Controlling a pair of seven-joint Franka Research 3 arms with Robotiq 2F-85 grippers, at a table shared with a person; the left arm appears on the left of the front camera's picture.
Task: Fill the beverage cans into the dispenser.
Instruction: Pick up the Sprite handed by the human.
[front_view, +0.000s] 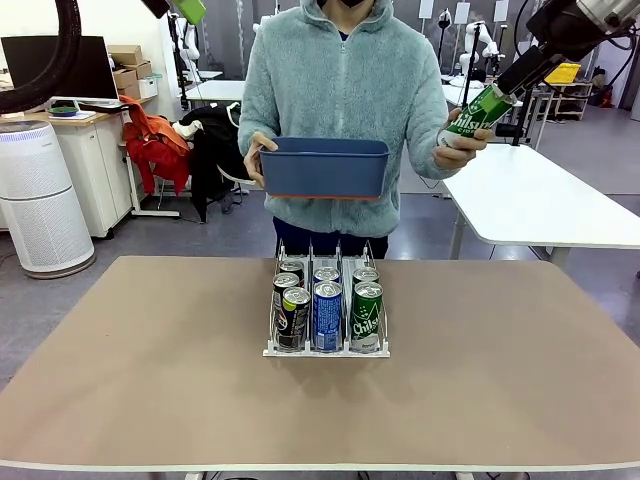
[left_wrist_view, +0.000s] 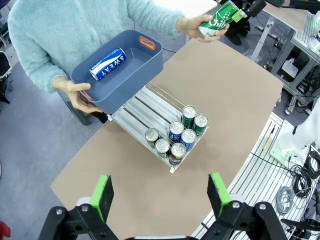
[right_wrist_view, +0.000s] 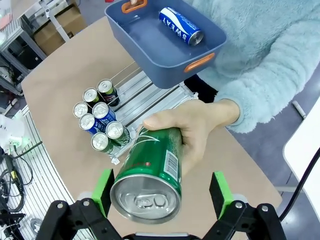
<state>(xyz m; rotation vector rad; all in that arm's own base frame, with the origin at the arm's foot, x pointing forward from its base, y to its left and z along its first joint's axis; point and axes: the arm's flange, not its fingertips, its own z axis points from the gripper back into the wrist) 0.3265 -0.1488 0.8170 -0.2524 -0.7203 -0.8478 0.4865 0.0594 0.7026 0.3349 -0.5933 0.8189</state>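
Tan table (front_view: 150, 380) carries the dispenser (left_wrist_view: 141, 110) midway along, nearer its far edge. Seven stand upright at the lanes' near end: three black-and-green cans (front_view: 292, 318), two blue cans (front_view: 328, 315), two green cans (front_view: 367, 316). From the front the person's dark blue bin (front_view: 325, 170) presents its outer wall. Both wrist views look inside, where a third blue can (left_wrist_view: 107, 63) lies on its side along the bin's length. A third green can (right_wrist_view: 150, 175), in the person's hand (right_wrist_view: 202, 125) off the far edge, tilts its silver top into the right gripper (right_wrist_view: 161, 192), whose pads flank it, spread and unclamped. Left gripper (left_wrist_view: 160, 192) hangs released above the table.
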